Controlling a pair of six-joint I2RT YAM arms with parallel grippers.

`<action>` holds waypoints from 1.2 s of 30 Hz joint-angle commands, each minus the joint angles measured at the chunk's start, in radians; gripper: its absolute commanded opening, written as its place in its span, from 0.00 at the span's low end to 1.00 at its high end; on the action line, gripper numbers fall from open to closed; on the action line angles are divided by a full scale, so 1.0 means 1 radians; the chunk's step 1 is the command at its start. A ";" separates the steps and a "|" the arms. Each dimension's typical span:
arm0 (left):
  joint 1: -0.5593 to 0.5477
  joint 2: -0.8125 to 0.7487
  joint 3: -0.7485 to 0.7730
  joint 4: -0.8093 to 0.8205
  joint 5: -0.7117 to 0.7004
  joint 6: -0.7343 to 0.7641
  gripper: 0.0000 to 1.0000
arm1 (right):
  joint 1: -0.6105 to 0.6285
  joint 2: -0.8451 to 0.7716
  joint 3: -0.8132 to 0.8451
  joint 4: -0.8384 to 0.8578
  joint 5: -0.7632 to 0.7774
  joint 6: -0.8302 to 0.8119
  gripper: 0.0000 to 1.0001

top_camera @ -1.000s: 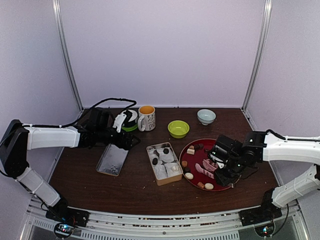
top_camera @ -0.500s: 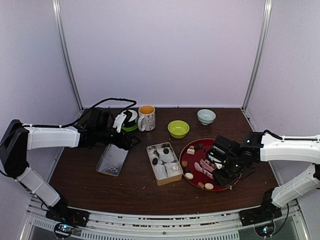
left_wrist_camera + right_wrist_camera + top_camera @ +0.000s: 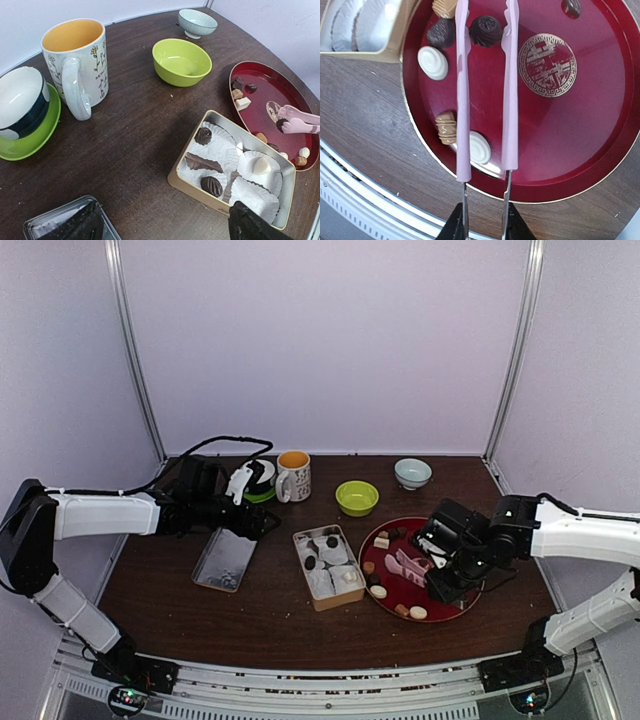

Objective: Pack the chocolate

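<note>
Chocolates lie on the red plate [image 3: 570, 130]: a dark swirl [image 3: 486, 30], a dark oval [image 3: 440, 32], two white rounds [image 3: 433, 63] and a tan piece [image 3: 446, 127]. My right gripper [image 3: 485, 227] is shut on pink tongs [image 3: 510, 100], and the dark swirl sits between the tong tips. In the top view the tongs [image 3: 405, 565] reach over the plate [image 3: 400, 523] toward the tan tin [image 3: 318, 602]. The tin [image 3: 200, 175] holds paper cups with dark chocolates [image 3: 212, 185] and a white one [image 3: 261, 165]. My left gripper [image 3: 165, 230] stands open above the table beside the tin, holding nothing.
A flowered mug [image 3: 293, 475], a green bowl [image 3: 357, 497] and a pale bowl [image 3: 413, 472] stand behind the tin. A dark cup on a green saucer [image 3: 262, 481] is near my left arm. The tin's lid [image 3: 225, 560] lies left of the tin.
My right arm has carried the tongs a little back and left over the plate, and its jaws have squeezed them narrower. The left arm has not moved.
</note>
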 commanded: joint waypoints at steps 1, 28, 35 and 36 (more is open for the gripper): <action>-0.002 -0.010 0.002 0.020 -0.006 0.012 0.89 | -0.003 -0.043 0.047 -0.014 0.025 -0.022 0.22; -0.001 -0.016 0.000 0.015 -0.006 0.015 0.89 | 0.179 0.163 0.211 0.207 -0.161 -0.145 0.22; 0.000 -0.018 0.000 0.015 -0.008 0.015 0.89 | 0.183 0.208 0.224 0.225 -0.155 -0.154 0.24; 0.000 -0.017 -0.001 0.014 -0.008 0.016 0.89 | 0.185 0.209 0.223 0.225 -0.155 -0.154 0.24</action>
